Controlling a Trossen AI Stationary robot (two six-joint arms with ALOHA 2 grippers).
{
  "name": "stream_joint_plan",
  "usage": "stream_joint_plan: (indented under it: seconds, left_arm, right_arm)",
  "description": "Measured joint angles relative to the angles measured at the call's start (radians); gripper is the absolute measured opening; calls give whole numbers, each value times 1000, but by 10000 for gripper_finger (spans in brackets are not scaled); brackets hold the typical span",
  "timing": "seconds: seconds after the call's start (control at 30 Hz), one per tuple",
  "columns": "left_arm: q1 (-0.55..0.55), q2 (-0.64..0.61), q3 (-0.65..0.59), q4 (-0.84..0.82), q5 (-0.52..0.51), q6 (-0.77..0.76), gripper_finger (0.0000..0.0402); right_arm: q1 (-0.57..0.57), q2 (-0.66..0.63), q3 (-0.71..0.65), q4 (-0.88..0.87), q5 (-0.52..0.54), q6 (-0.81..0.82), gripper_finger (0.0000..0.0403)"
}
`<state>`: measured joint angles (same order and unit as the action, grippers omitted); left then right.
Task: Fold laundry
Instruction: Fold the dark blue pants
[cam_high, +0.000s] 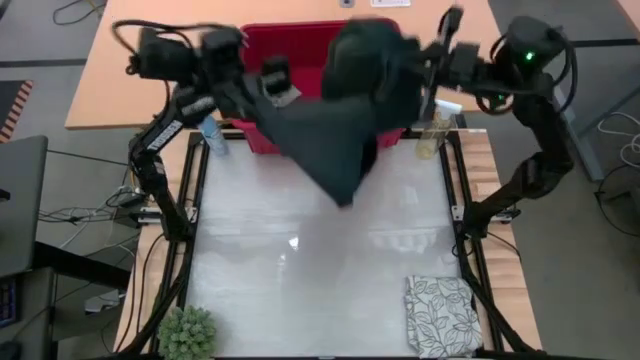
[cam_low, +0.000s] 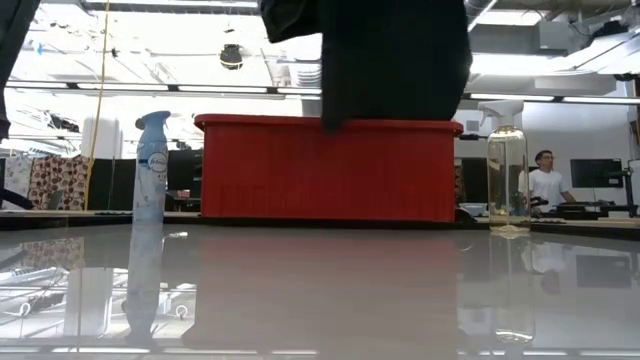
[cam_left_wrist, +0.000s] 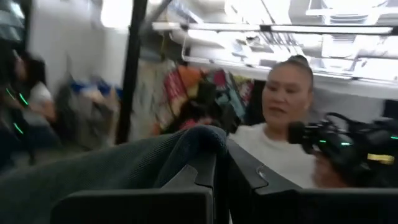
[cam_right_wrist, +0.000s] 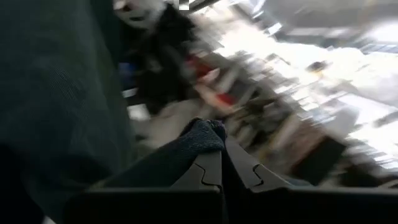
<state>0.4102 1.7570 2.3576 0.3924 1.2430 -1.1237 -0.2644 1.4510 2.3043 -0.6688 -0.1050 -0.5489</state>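
Both grippers clench the dark jeans (cam_high: 345, 110), lifted above the red basket (cam_high: 290, 40): left gripper (cam_high: 278, 82) on one edge, right gripper (cam_high: 425, 62) on the other (probably spreading it before laying flat). Jeans hang down in front of the basket. Leaf-print cloth (cam_high: 442, 315) lies folded, well away from the basket.

red basket (cam_high: 262, 40) | spray bottles (cam_low: 149, 165) (cam_low: 506, 165) | plant (cam_high: 187, 333)

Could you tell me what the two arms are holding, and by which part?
Both hold the dark jeans by a pinched fabric edge: left tool, right tool.
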Motion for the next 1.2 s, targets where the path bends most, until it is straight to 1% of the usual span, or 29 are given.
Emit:
stream_joint_plan:
  seconds: [0.07, 0.13, 0.2, 0.27, 0.3, 0.33, 0.43, 0.5, 0.6, 0.67, 0.8, 0.93, 1.0, 1.07, 1.13, 1.2]
  left_arm:
    - [-35, 1, -5, -140, -13, 67, 0]
    - [-54, 1, -5, -312, -72, 143, 0]
    - [-64, 0, -5, -505, -158, 202, 0]
    - [-73, -5, -6, -707, -272, 284, 0]
    - [-81, -9, -7, -809, -345, 344, 0]
    - [-94, -15, -7, -894, -439, 408, 0]
    - [-141, -49, -8, -1124, -756, 577, 0]
    - [-184, -69, -7, -1236, -957, 665, 0]
    - [-257, -80, -7, -1366, -1248, 743, 0]
    - [-303, -79, -7, -1437, -1370, 762, 0]
    - [-374, -62, -7, -1535, -1492, 767, 0]
    - [-408, -29, -7, -1628, -1638, 748, 0]
    - [-413, -20, -7, -1701, -1684, 706, 0]
    - [-417, -20, -13, -1741, -1696, 661, 0]
    - [-426, -28, -43, -1692, -1703, 678, 0]
    - [-448, -39, -70, -1635, -1719, 727, 0]
  right_arm:
    - [52, -7, 0, -80, 0, 48, 20]
    - [98, -8, -1, -145, 1, 116, 20]
    - [142, -6, -1, -207, 1, 193, 20]
    - [181, 1, -1, -265, 0, 265, 20]
    - [202, 7, -1, -293, 0, 300, 20]
    - [223, 10, -1, -320, 1, 334, 20]
    - [290, 30, -6, -388, 3, 394, 20]
    - [329, 46, -6, -455, 45, 407, 20]
    - [372, 80, -5, -552, 146, 442, 19]
    - [386, 116, -5, -617, 162, 471, 19]
    - [407, 204, -6, -677, 165, 477, 19]
    - [423, 282, -6, -690, 150, 369, 21]
    - [415, 307, -7, -686, 41, 315, 24]
    - [390, 310, -8, -682, -77, 275, 24]
    - [358, 301, -7, -688, -145, 256, 21]
    - [328, 279, -7, -699, -192, 256, 20]
